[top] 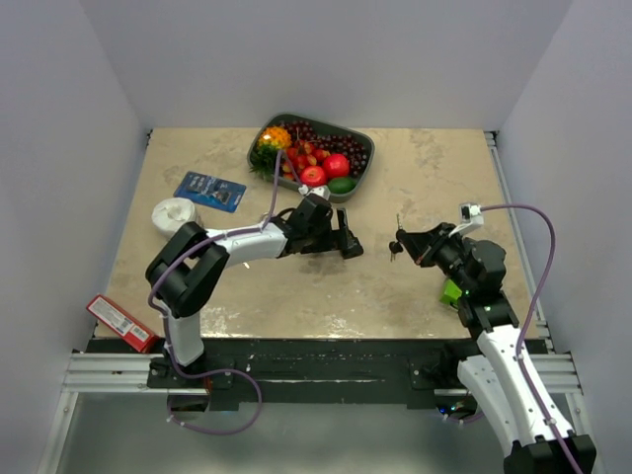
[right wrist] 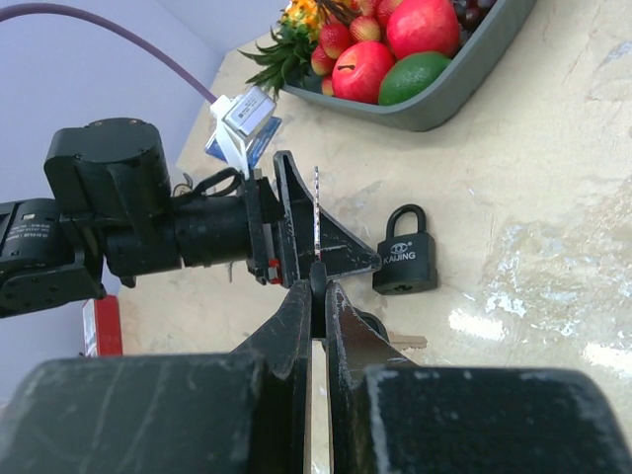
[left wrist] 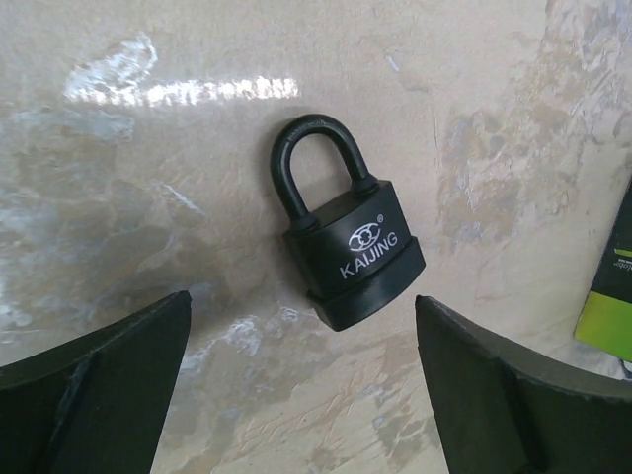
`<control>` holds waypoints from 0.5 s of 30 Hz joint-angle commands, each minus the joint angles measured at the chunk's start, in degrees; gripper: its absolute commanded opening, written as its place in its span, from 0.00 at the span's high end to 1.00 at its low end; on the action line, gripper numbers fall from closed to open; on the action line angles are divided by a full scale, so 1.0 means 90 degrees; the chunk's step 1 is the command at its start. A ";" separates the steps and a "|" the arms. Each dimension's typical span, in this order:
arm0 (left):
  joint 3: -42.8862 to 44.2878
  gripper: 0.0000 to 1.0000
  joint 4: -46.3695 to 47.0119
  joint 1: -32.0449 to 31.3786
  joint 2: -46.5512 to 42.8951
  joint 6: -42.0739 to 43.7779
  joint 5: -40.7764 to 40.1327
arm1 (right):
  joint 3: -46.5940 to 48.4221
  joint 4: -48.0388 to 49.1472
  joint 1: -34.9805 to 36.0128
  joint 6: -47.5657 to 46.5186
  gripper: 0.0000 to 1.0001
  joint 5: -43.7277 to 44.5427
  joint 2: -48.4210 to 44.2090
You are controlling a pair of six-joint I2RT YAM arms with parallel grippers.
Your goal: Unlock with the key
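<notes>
Left hand (top: pixel 348 243): released, its fingers spread to either side of the lock; we judge it is ready to brace it.
Lock (left wrist: pixel 355 257): flat on the bench (left wrist: pixel 494 118), shackle shut, touching neither finger.
Key (right wrist: pixel 316 222): blade upright, near the lock, not yet inserted.
Right hand (right wrist: pixel 318 286): clenched on the key's bow, so we can steer the blade.

The padlock (left wrist: pixel 354 259) bears white lettering, "KAIJING", across its black body, just under a linked-rings emblem with a small ® mark. Right of the padlock, the green-and-black card (left wrist: pixel 608 304) carries print too small to read.
</notes>
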 commanded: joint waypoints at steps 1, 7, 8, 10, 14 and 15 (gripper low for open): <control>0.0176 0.01 0.0351 -0.0163 0.0273 -0.0334 0.0191 | -0.0096 0.0184 0.0004 -0.0111 1.00 0.0118 -0.0072; 0.0489 0.01 0.0389 -0.0231 0.0674 -0.0266 0.0308 | -0.0146 0.0262 0.0004 -0.0101 1.00 0.0079 -0.0023; 0.0528 0.01 0.0389 -0.0251 0.0723 -0.0256 0.0299 | -0.0146 0.0262 0.0004 -0.0111 1.00 0.0089 -0.0023; 0.0596 0.01 0.0602 -0.0251 0.0782 -0.0159 0.0269 | -0.0155 0.0262 0.0013 -0.0111 1.00 0.0098 -0.0013; 0.0704 0.01 0.0984 -0.0261 0.0918 0.0115 0.0367 | -0.0175 0.0243 0.0004 -0.0121 1.00 0.0089 0.0006; 0.0714 0.01 0.1053 -0.0251 0.0928 0.0222 0.0435 | -0.0185 0.0243 0.0013 -0.0121 1.00 0.0098 0.0006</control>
